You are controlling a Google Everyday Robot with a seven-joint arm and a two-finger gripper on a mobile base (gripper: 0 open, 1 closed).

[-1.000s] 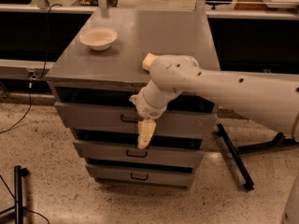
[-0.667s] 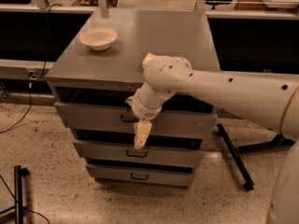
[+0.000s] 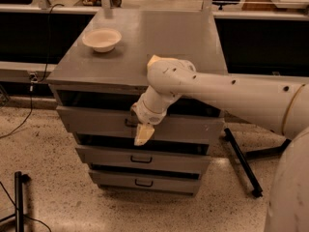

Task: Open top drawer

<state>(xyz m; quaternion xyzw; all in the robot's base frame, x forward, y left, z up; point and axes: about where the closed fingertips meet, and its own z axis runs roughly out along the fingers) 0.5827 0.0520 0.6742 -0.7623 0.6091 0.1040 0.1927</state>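
Note:
The top drawer (image 3: 91,120) is the tallest grey front of the three in the grey cabinet (image 3: 159,42). It stands slightly out, with a dark gap above its front panel. Its small dark handle (image 3: 129,123) peeks out at the centre, mostly hidden by my wrist. My gripper (image 3: 144,134) hangs pointing down right in front of the handle, its cream tip reaching the drawer's lower edge. My white arm (image 3: 231,93) comes in from the right across the cabinet front.
A beige bowl (image 3: 101,38) sits on the cabinet top at the back left. Two shallower drawers (image 3: 141,159) lie below. A black stand leg (image 3: 243,162) lies on the floor at right, a black pole (image 3: 18,197) at lower left, and a cable (image 3: 30,105) at left.
My gripper and wrist have shifted a little to the left and slightly down along the top drawer's front. The drawer front looks unchanged.

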